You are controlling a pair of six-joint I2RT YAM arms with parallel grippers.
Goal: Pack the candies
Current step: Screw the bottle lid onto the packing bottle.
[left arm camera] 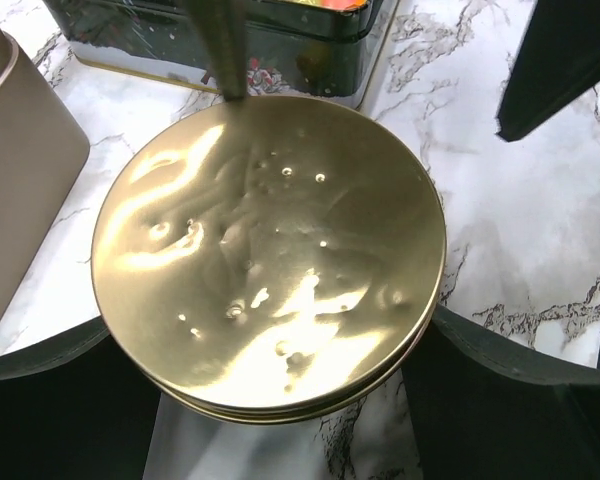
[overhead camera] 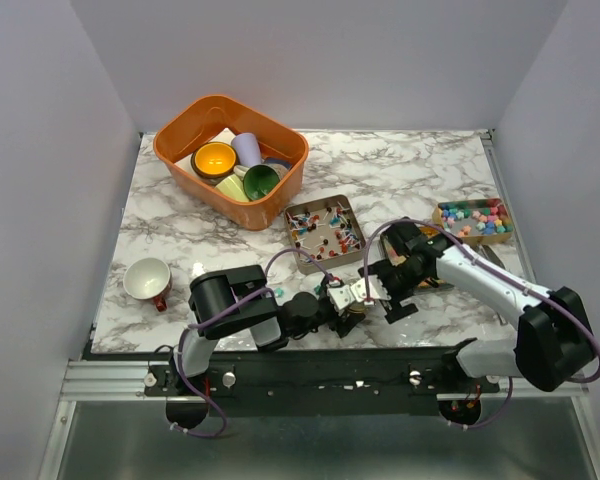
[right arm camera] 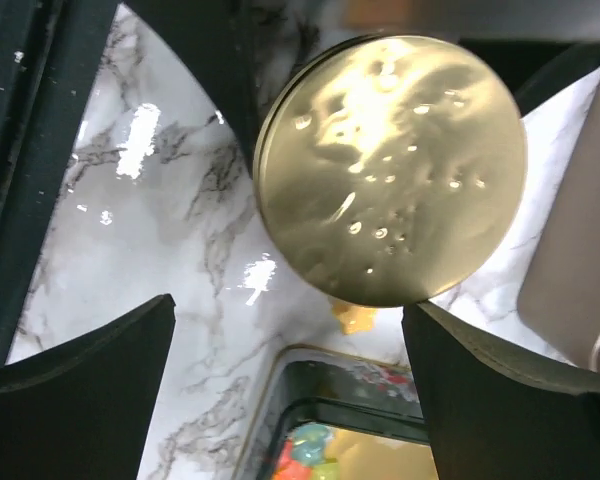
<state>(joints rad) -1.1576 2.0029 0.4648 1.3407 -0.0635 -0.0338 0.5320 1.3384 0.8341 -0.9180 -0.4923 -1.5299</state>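
Observation:
Small wrapped candies (overhead camera: 325,230) fill a tan rectangular tin (overhead camera: 352,215) at mid-table. Pastel ball candies (overhead camera: 475,217) sit in a box at the right. My left gripper (left arm camera: 270,320) is shut on a flat gold disc (left arm camera: 270,250), one finger (left arm camera: 40,360) at each edge. Seen from the right wrist, the gold disc (right arm camera: 390,165) hangs just above the marble. My right gripper (right arm camera: 288,305) stands open over the table, nothing between its fingers. Below it lie a loose yellow candy (right arm camera: 352,317) and bright candies (right arm camera: 320,455) in a dark tin (right arm camera: 310,400).
An orange basket (overhead camera: 180,160) of cups and bowls stands at the back left. A red-and-white cup (overhead camera: 148,280) sits at the front left. The tan tin's wall (left arm camera: 20,170) is close on the left gripper's left. The two grippers (overhead camera: 370,292) almost meet near the front edge.

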